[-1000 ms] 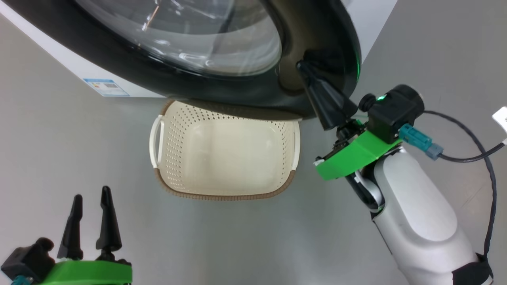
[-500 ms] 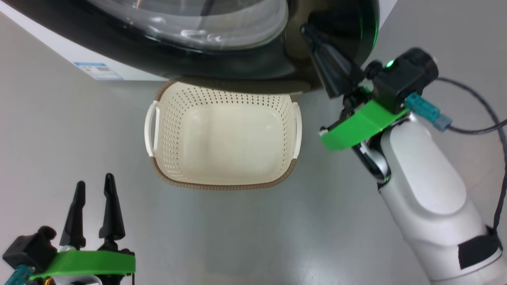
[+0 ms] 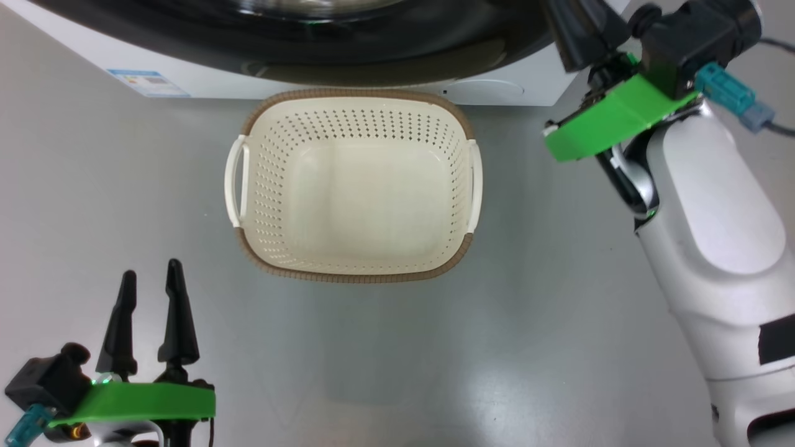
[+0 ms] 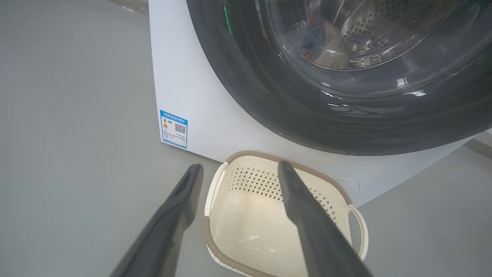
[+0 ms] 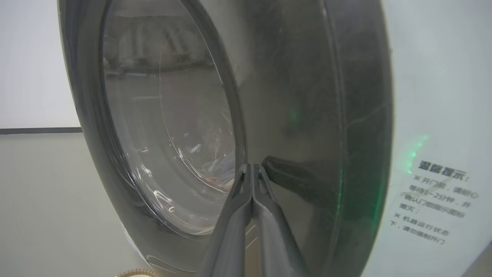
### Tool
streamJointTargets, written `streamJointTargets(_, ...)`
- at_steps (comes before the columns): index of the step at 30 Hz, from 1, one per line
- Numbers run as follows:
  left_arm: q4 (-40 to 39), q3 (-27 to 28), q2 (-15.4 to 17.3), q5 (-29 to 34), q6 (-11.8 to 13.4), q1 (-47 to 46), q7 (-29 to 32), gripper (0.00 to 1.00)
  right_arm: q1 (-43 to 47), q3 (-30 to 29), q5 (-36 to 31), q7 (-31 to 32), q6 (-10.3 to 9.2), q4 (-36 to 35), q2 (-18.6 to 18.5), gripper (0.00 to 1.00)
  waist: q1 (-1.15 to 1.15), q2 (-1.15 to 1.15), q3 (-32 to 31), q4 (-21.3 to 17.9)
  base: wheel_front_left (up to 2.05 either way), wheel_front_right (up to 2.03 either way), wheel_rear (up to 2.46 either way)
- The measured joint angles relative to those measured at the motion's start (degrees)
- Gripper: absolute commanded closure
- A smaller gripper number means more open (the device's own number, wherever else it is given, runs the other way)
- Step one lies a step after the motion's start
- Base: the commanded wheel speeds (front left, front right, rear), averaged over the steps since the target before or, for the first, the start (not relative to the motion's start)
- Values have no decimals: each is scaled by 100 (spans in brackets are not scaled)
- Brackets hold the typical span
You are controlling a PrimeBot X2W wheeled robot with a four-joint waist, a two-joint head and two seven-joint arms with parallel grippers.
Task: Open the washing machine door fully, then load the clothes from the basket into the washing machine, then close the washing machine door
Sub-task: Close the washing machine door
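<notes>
Head view sets the basket (image 3: 354, 277) on the floor just in front of the washing machine (image 3: 484, 93), and it lies empty. The washing machine door (image 3: 372, 43) crosses the top edge as a dark band. The left gripper (image 3: 151, 270) hangs low and well apart from everything, its jaws wide with nothing between them. Right wrist view gives what the head view cuts off: the right gripper (image 5: 252, 166) has its jaws pressed together and empty, their tips touching or all but touching the door's glossy black ring beside the glass. Left wrist view adds the clothes (image 4: 313, 38), a blue patch inside the drum behind the glass. So loading looks done, and closing the door is the step in hand. Whether the door has caught shut I cannot tell; the next move likely calls for a firm, straight push on the ring, then a clean retreat
</notes>
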Motion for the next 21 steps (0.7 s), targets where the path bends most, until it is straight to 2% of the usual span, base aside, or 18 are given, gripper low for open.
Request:
streamJointTargets(5, 7, -47, -2, -1, 0, -64, 0, 0, -318, -103, -137, 0, 2, 328, -51, 100, 0, 0, 48, 82, 0, 0, 0)
streamJointTargets(12, 26, -107, -4, -11, 0, -175, 0, 0, -431, -485, -444, -8, 126, 555, 74, 100, 0, 0, 17, 123, 0, 0, 0)
streamJointTargets(17, 42, -132, -8, -97, 0, -200, 0, 0, -358, -564, -490, -7, 125, 519, 80, 100, 0, 0, -116, 103, 0, 0, 0)
streamJointTargets(21, 85, -235, -18, -159, 0, -200, 0, 0, -23, -725, -414, -7, 46, 288, 45, 100, 0, 0, -290, 69, 0, 0, 0)
